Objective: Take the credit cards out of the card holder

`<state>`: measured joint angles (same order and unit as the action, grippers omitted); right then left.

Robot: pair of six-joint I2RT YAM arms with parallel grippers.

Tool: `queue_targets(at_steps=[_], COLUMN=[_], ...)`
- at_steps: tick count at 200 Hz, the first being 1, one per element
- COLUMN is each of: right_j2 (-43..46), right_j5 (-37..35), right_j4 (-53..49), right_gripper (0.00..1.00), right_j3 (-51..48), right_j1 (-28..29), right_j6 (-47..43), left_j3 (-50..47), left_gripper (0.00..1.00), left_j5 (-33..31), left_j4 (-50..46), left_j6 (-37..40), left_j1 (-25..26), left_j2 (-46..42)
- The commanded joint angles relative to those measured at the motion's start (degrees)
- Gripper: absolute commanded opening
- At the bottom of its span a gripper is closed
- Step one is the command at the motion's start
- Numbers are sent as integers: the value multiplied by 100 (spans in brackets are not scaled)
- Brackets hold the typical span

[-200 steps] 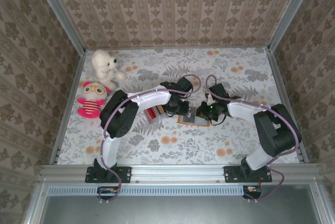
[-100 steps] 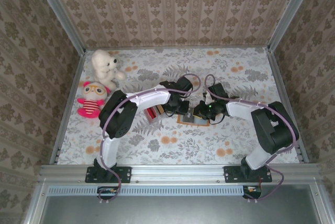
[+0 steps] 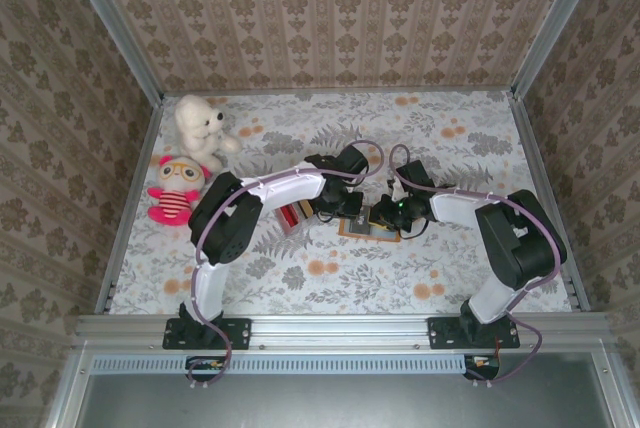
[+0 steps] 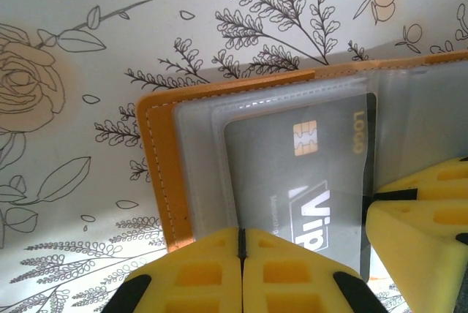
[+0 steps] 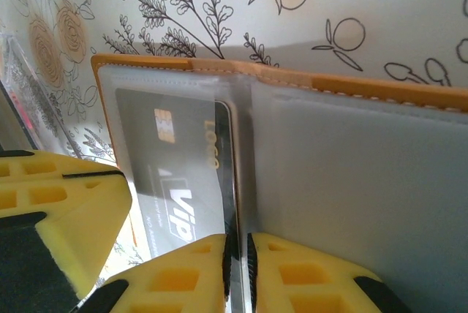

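The card holder (image 3: 368, 233) lies open on the floral table, tan-orange rim (image 4: 157, 174) round greyish clear pockets. A black credit card (image 4: 292, 174) marked VIP sits in the left pocket, and in the right wrist view the black card (image 5: 175, 159) has its right edge running between that gripper's fingers. My right gripper (image 5: 239, 240) is part open around that thin edge. My left gripper (image 4: 241, 236) is shut with nothing between its fingers, its tips over the pocket's left part. Both grippers meet over the holder, left (image 3: 336, 210) and right (image 3: 386, 216). A red credit card (image 3: 291, 216) stands in a small clear box left of the holder.
A white teddy bear (image 3: 200, 123) and a pink striped doll (image 3: 177, 190) sit at the far left. Patterned walls with metal corner posts close in the table on three sides. Open floral table lies in front of the holder and to the right.
The left jaws have closed a little more. The right arm's elbow has drifted slightly left. Both grippers stay over the card holder.
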<state>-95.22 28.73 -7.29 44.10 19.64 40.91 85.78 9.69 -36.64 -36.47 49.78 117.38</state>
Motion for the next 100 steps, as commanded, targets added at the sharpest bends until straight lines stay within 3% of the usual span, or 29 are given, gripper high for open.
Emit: queue_targets(at_steps=[1,100], right_j2=[-163,-248], right_j5=[-15,292], right_j4=[-26,359], right_gripper=[17,9], right_j3=[80,28], right_j1=[18,14], right_j6=[32,94], left_j3=[-105,-325], left_gripper=[7,7], left_j5=[110,333], left_j4=[-36,79], left_j6=[-118,-146], left_j1=[-42,-34], left_j2=[70,119])
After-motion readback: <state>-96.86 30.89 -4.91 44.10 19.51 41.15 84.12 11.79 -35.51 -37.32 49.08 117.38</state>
